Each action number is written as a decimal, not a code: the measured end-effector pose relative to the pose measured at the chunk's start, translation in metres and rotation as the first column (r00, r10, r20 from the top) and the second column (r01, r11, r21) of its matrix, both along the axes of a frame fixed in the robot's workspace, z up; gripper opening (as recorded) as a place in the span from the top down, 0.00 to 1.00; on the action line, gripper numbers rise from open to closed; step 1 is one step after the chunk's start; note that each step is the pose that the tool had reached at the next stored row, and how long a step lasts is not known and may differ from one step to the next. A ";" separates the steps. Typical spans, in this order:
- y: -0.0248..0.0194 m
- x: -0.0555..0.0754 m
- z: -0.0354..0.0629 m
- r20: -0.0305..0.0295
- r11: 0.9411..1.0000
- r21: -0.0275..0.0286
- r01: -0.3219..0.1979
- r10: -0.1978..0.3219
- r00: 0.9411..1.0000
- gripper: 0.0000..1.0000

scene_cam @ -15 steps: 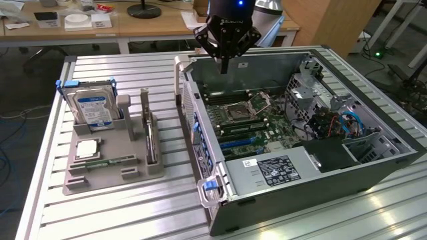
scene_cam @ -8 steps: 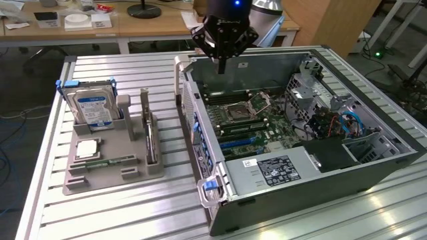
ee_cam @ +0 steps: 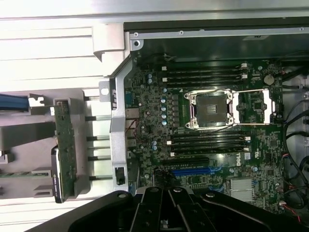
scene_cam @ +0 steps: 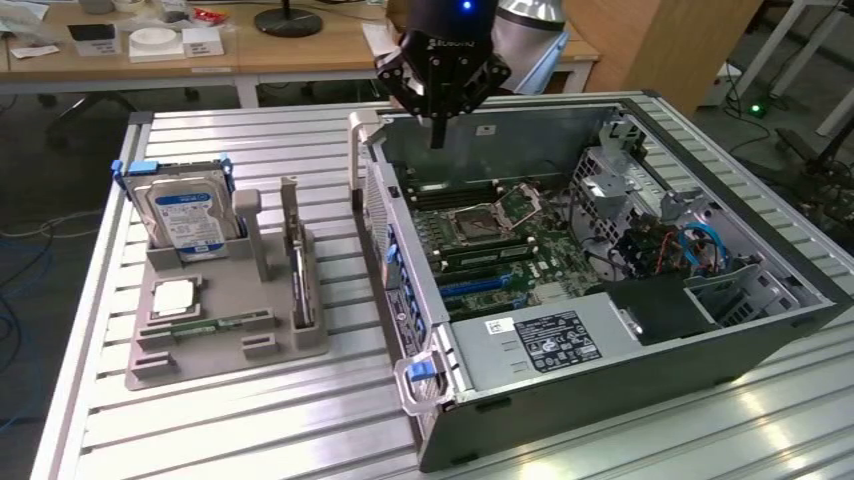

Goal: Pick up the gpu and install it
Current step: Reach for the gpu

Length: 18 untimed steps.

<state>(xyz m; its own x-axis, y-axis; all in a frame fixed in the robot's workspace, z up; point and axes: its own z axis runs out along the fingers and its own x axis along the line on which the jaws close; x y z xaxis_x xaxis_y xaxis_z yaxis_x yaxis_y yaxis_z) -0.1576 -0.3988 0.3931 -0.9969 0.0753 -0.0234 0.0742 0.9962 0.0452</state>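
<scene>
The gpu [scene_cam: 302, 285] stands on its edge in a slot of the grey holder [scene_cam: 227, 350], at the exterior view's left of the open computer case [scene_cam: 601, 330]. In the wrist view the gpu [ee_cam: 66, 145] shows as a thin green board with a darker face, outside the case wall. My gripper [scene_cam: 437, 135] hangs over the inside of the case, above the motherboard [scene_cam: 514, 250], well apart from the gpu. Its fingers are shut to a point and hold nothing. The wrist view looks down past the gripper [ee_cam: 167, 203] onto the board.
The grey holder also carries a hard drive [scene_cam: 187, 215], a processor chip [scene_cam: 174, 298] and a small memory stick [scene_cam: 220, 323]. Inside the case are the empty processor socket [ee_cam: 212, 108], a blue slot [ee_cam: 195, 170] and loose cables [scene_cam: 681, 245]. Desks stand behind the slatted table.
</scene>
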 end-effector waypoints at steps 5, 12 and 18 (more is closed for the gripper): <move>0.0000 -0.004 0.0001 0.000 1.000 0.000 0.000 0.000 1.000 0.89; 0.0000 -0.009 0.0001 0.000 1.000 0.000 0.000 0.000 1.000 0.89; 0.0000 -0.015 0.0000 0.000 1.000 0.000 0.000 0.000 1.000 0.89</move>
